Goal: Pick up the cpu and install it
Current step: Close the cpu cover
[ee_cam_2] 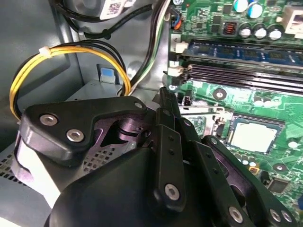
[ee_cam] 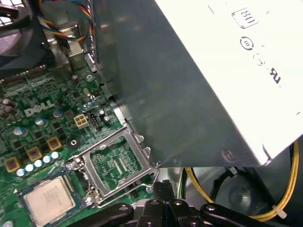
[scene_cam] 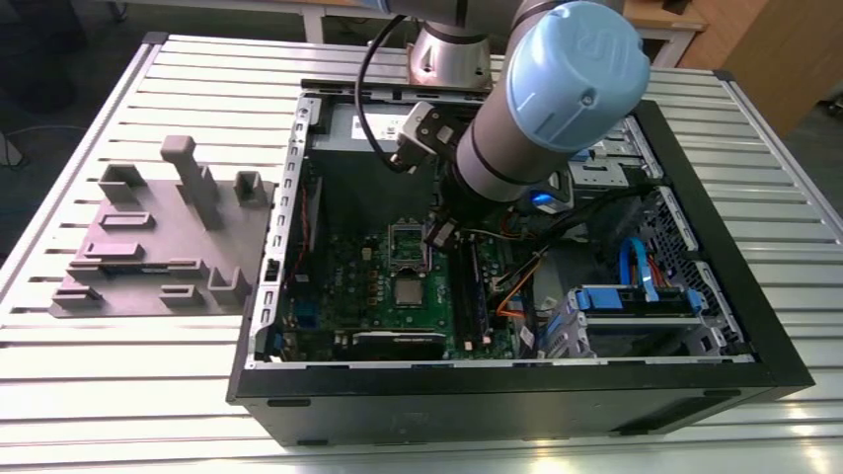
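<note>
Gripper [ee_cam_2: 163, 101] inside the open computer case [scene_cam: 737, 326], fingers pressed together, holding nothing. The cpu [ee_cam: 49, 201] lies flat in its socket on the motherboard [ee_cam: 42, 123], load frame [ee_cam: 118, 163] raised.

- You see the cpu [scene_cam: 410, 290] as a small flat square chip with a dull silver top.
- It lies flat on the green motherboard [scene_cam: 353, 265], seated in its square socket.
- In both wrist views [ee_cam_2: 252, 136] [ee_cam: 49, 200] it sits level, just beside the raised, open socket frame [ee_cam: 120, 163].
</note>
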Robot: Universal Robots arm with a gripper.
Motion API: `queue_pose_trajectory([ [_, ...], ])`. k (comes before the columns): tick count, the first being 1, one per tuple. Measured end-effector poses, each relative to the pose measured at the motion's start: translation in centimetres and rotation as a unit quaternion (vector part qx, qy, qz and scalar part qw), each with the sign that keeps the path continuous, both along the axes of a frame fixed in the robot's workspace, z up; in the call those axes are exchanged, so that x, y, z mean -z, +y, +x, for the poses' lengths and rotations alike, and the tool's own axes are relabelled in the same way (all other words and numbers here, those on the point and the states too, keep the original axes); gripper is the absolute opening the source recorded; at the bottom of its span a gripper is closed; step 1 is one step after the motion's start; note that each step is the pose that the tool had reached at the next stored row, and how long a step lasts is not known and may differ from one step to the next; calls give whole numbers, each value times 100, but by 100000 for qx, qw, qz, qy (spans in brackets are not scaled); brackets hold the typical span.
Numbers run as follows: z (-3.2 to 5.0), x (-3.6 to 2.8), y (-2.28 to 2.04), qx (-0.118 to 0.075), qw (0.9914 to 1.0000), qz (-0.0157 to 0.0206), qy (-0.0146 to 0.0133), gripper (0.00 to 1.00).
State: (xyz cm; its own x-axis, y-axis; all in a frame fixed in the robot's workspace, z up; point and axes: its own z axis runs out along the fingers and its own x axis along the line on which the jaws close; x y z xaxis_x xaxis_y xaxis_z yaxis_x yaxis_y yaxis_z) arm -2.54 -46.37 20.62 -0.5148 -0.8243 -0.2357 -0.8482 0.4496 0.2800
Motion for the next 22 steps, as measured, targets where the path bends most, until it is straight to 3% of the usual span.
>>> queue_pose_trajectory([
  [11, -1, 68, 50, -547, 99997, 457, 3, 11],
  [19, -1, 112, 79, -793, 99992, 1016, 3, 11],
  [22, -1, 126, 82, -921, 99986, 1410, -3, 11],
])
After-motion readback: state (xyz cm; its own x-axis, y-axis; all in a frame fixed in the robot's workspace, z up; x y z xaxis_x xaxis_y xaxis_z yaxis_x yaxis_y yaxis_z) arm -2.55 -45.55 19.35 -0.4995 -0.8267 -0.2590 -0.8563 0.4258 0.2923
